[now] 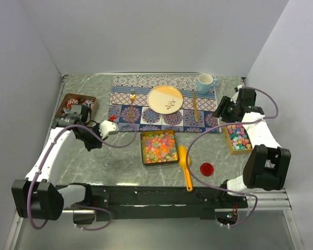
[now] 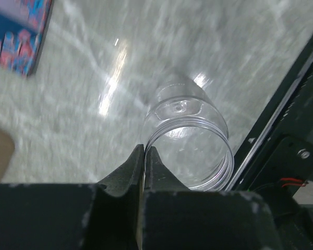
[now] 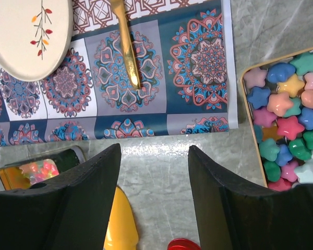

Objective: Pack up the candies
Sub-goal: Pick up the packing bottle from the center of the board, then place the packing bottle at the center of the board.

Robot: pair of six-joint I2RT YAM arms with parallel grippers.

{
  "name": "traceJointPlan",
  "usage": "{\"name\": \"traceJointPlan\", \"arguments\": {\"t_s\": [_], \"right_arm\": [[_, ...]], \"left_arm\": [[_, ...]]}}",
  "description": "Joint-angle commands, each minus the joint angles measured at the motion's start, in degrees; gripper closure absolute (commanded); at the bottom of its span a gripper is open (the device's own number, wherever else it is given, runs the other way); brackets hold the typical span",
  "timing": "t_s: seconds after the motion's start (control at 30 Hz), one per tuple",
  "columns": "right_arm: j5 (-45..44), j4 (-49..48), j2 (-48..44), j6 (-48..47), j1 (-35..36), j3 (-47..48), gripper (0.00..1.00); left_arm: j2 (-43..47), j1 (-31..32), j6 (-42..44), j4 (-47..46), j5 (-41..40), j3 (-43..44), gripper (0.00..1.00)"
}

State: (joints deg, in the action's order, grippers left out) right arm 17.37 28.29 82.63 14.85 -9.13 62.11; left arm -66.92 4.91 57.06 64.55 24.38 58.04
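Left gripper [image 2: 145,152] jaws pinch the clear jar [image 2: 190,140] by its rim; a slow, level lift suits that thin hold. Right gripper [image 3: 154,172] jaws stand spread.

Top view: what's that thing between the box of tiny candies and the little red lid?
A yellow scoop lies between the candies and the red lid, its handle pointing toward the near edge. The top view shows it.

A finger of the right tool [image 3: 154,150] hides most of the candies [image 3: 37,170].
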Motion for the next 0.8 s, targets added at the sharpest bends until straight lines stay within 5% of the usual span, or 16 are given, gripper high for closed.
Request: {"name": "traceJointPlan", "arguments": {"t_s": [0.0, 0.2, 0.37, 0.43, 0.53, 0.77], "right_arm": [[-0.32, -1.66, -2.21, -1.75, 0.34, 0.38, 0.38], [0.56, -0.87, -2.21, -2.81, 0.34, 1.53, 0.38], [1.62, 4.22, -5.72, -8.68, 7.50, 0.21, 0.39], [0.92, 5.71, -9.23, -12.56, 13.41, -1.97, 0.39], [1.09, 7.12, -12.58, -9.51, 20.54, -5.23, 0.37], [0.65, 16.17, -15.48, -7.30, 29.59, -7.18, 0.37]], "left_arm": [[-1.29, 7.02, -5.35, -1.00, 5.33, 2.78, 0.99], [-2.60, 17.84, -12.04, -5.93, 2.87, 0.50, 0.99], [-3.05, 19.00, -14.52, -5.84, 1.37, 1.64, 0.94], [-2.52, 19.09, -14.26, -4.62, 1.46, 1.81, 0.62], [-1.47, 19.35, -14.78, -4.70, 1.55, 1.64, 0.28], [-0.58, 19.35, -21.98, -8.91, 1.20, 8.04, 0.10]]}}
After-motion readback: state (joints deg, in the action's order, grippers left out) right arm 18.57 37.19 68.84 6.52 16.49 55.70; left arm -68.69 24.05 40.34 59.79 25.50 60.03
